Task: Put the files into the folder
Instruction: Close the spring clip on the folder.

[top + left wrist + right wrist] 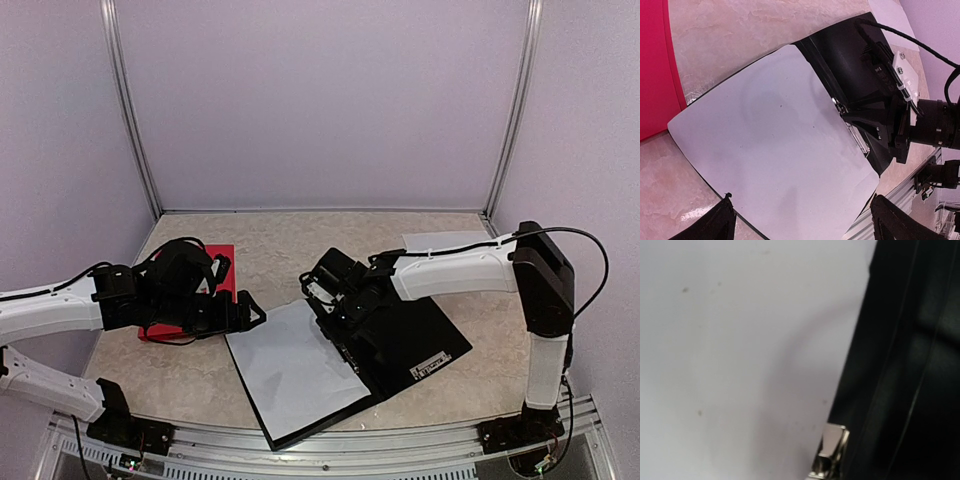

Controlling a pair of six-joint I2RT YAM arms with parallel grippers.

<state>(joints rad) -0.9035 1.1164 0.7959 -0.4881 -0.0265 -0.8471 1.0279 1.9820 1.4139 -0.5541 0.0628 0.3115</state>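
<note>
Already, sheet [295, 365] inside folder [420, 335] (black, open).

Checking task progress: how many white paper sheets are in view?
2. One sheet lies on the open black folder's left half; the other sheet lies on the table beyond the right arm. Others may hide underneath.

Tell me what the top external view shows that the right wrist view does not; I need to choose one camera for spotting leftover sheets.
Only the top external view: the red folder at the left, a loose white sheet at the table's back right, and the left gripper, open. Only the right wrist view: a close look at the shiny metal clip by the sheet's edge. Both: the filed white sheet lying on the open black folder.
</note>
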